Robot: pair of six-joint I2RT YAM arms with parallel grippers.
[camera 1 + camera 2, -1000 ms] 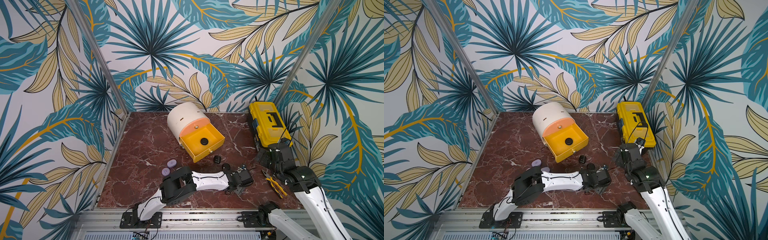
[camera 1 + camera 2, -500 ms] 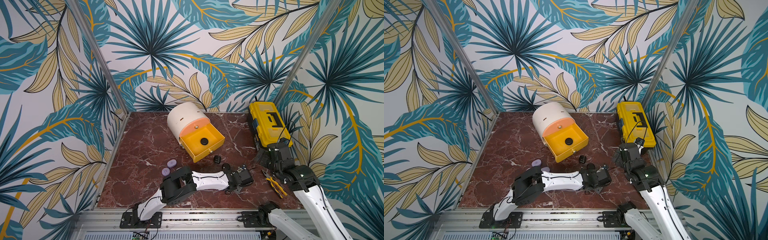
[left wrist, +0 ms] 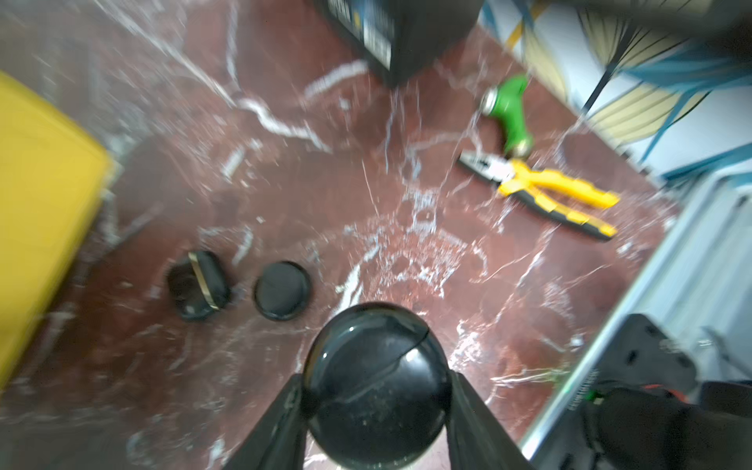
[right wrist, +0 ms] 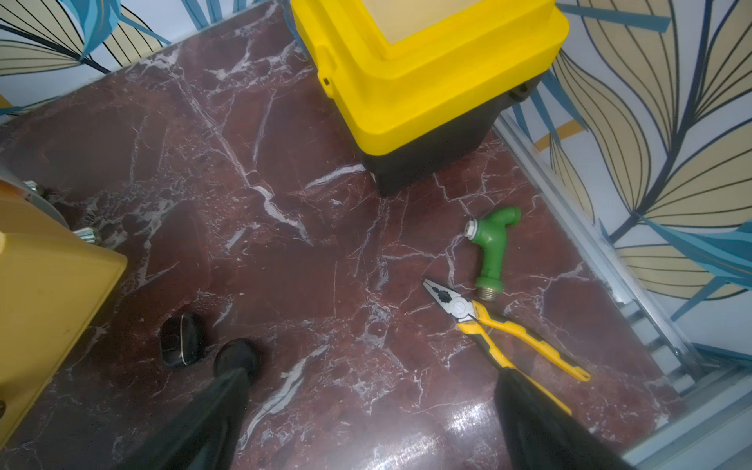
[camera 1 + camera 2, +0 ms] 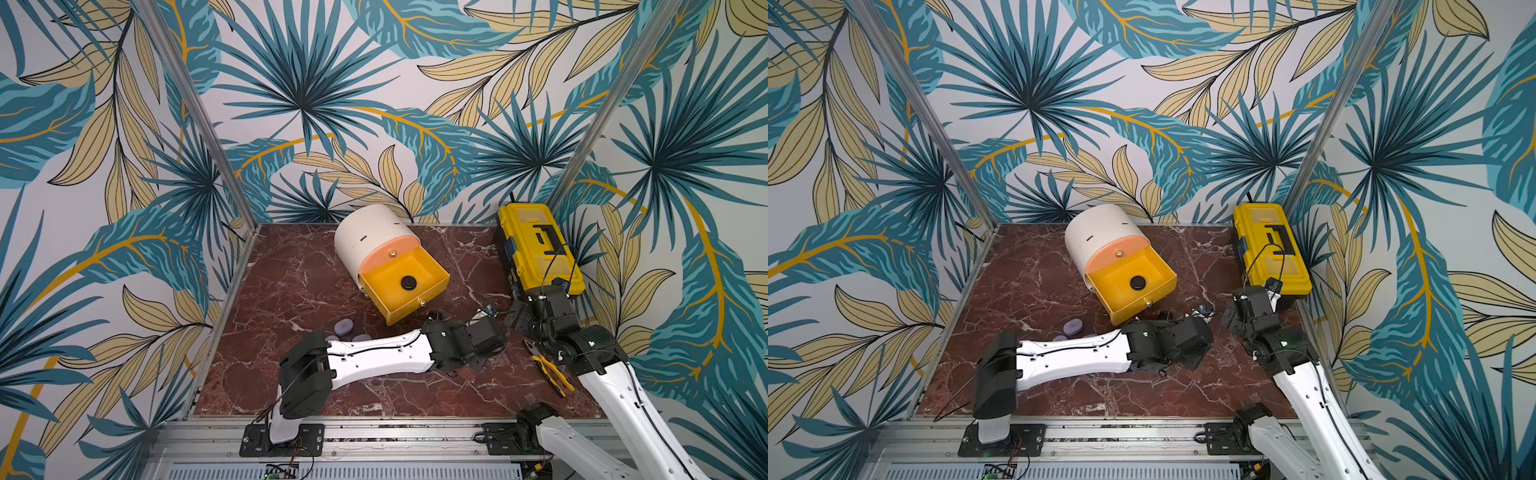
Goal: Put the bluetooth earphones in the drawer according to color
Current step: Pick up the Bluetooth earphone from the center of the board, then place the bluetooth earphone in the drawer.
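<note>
1. Left jaws clamped on black earphone case [image 3: 368, 354], right of the open yellow drawer [image 5: 432, 272].
2. Banded black case [image 3: 198, 285] and flat black case [image 3: 282, 290] lie on counter [image 3: 407, 228] between.
3. Right jaws spread wide, empty; pliers [image 4: 500, 337] and green fitting [image 4: 490, 248] under them, near right.

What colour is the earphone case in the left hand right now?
Glossy black, with a thin seam line. The case shows best in the left wrist view.
</note>
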